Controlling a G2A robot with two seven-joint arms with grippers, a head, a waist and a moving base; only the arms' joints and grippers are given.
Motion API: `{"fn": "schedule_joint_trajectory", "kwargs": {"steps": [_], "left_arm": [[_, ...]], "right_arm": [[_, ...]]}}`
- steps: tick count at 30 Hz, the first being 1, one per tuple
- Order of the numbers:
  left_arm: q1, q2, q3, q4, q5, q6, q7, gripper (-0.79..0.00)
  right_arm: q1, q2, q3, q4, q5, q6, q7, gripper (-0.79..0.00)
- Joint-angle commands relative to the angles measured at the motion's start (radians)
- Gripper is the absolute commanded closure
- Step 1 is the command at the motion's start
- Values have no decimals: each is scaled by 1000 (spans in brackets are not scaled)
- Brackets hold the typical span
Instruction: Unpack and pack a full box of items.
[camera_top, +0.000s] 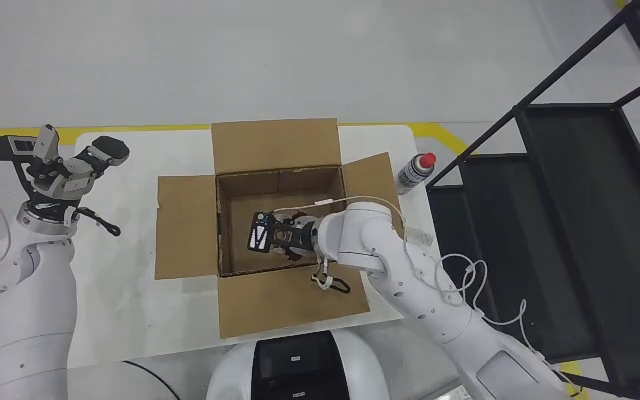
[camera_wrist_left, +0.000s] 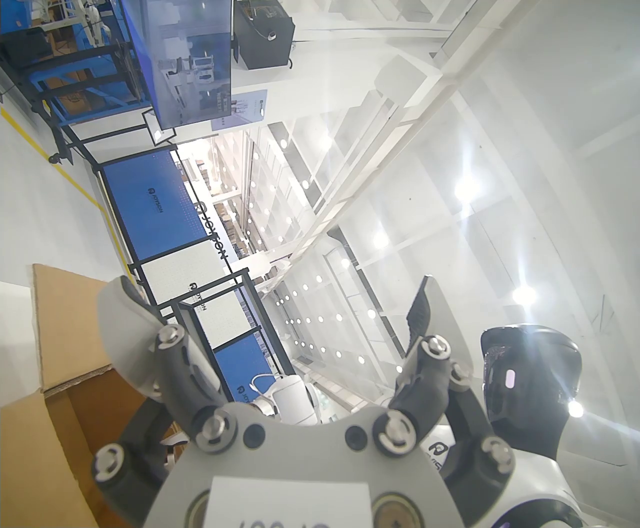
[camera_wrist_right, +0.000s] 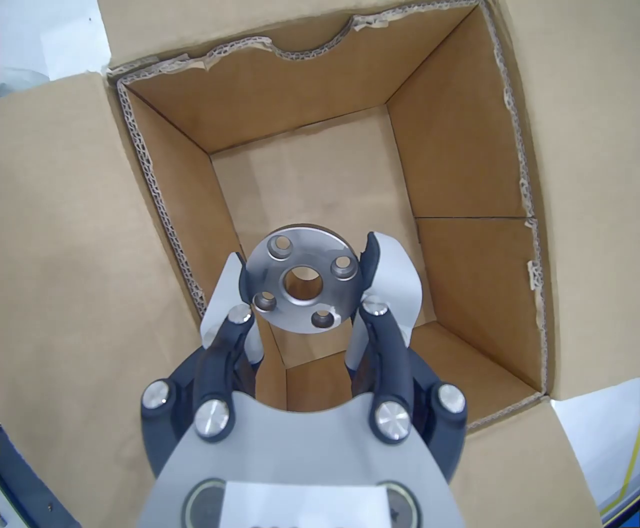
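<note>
Right wrist view has your right tool (camera_wrist_right: 306, 267) pinching the metal flange (camera_wrist_right: 305, 252) by its rim inside the box (camera_wrist_right: 450, 150), seemingly unpacking it, so lift it out gently before you let go.

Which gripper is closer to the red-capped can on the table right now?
Right. The right gripper is over the open box, and the can is beside that box; the left gripper is beyond the box's opposite side.
</note>
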Motion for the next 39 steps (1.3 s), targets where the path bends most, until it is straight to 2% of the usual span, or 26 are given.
{"fn": "schedule_joint_trajectory", "kwargs": {"steps": [1, 24, 26, 31, 35, 39], "left_arm": [[0, 0, 0, 0, 0, 0, 0, -785], [0, 0, 0, 0, 0, 0, 0, -785], [0, 0, 0, 0, 0, 0, 0, -785], [0, 0, 0, 0, 0, 0, 0, -785], [0, 0, 0, 0, 0, 0, 0, -785], [0, 0, 0, 0, 0, 0, 0, -785]], "right_arm": [[0, 0, 0, 0, 0, 0, 0, 0], [-2, 0, 1, 0, 2, 2, -7, 0], [-31, 6, 7, -17, 0, -7, -21, 0], [-173, 43, 90, -179, 29, -85, -15, 0], [-334, 81, 225, -355, 61, -134, 33, 0], [-505, 123, 393, -487, 151, -199, -28, 0]]}}
